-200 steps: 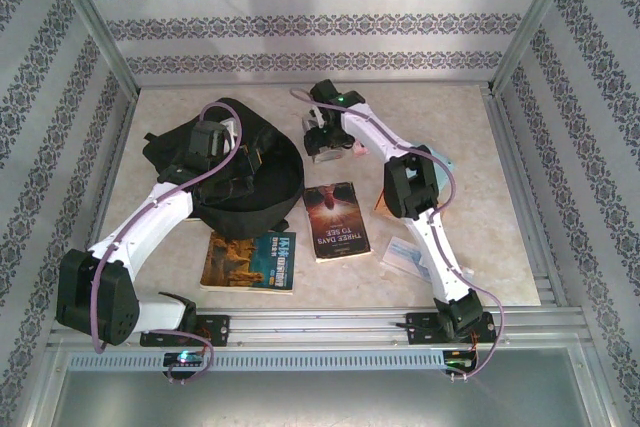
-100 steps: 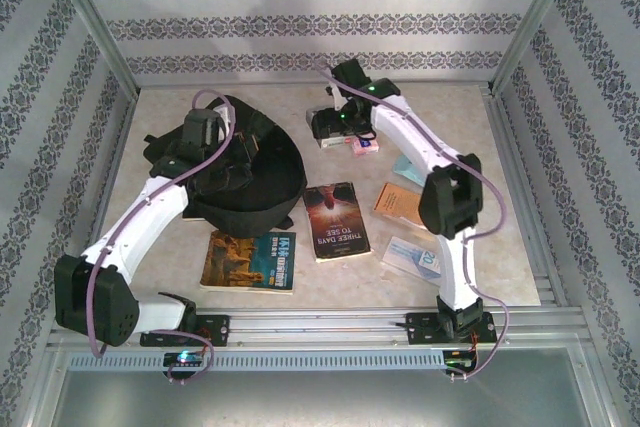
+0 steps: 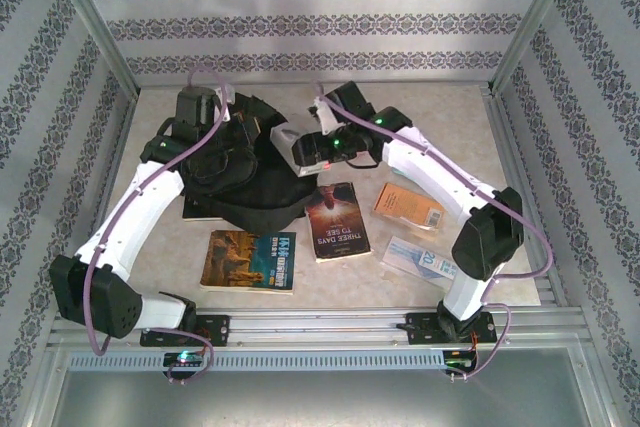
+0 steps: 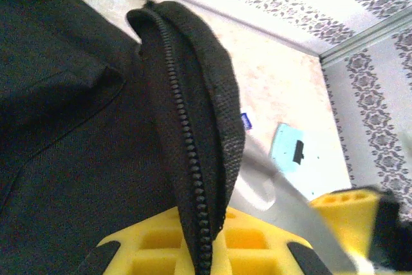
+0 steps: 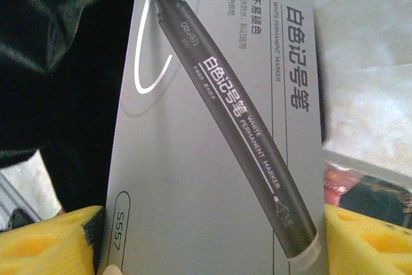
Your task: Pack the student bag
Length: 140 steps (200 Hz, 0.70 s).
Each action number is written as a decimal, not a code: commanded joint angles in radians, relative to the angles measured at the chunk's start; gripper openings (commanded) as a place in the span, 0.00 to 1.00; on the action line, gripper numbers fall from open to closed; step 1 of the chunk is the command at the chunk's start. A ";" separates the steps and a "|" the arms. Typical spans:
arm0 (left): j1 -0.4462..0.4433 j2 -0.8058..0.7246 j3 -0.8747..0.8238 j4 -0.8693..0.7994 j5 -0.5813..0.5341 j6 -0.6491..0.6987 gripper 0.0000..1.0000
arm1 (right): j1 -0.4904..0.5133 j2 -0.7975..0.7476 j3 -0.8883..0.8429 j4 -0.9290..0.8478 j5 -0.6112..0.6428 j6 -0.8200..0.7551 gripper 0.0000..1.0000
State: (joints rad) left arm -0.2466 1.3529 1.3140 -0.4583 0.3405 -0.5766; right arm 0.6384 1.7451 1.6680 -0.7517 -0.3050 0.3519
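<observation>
The student bag (image 3: 265, 182) is pinched at its zip by the left gripper (image 4: 203, 249), a marker box (image 5: 212, 127) by the right gripper (image 5: 209, 243); 2 books (image 3: 336, 220) are left unpacked.

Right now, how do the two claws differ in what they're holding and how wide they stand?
The left gripper is pinched shut on the thin zip edge of the student bag; the right gripper stands wide around a flat grey marker box. The left gripper holds soft black fabric; the right gripper holds a stiff printed box close by the bag. Both have yellow pads, and both hold something.
</observation>
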 commanded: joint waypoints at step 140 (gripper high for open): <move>0.006 0.006 0.107 0.158 0.280 -0.269 0.00 | 0.098 0.395 0.477 0.005 0.019 -0.076 0.79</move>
State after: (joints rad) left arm -0.2432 1.3983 1.4277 -0.4698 0.5327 -0.7589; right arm 0.7277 2.0987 2.0880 -0.8612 -0.2028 0.2173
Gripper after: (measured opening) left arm 0.086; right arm 0.760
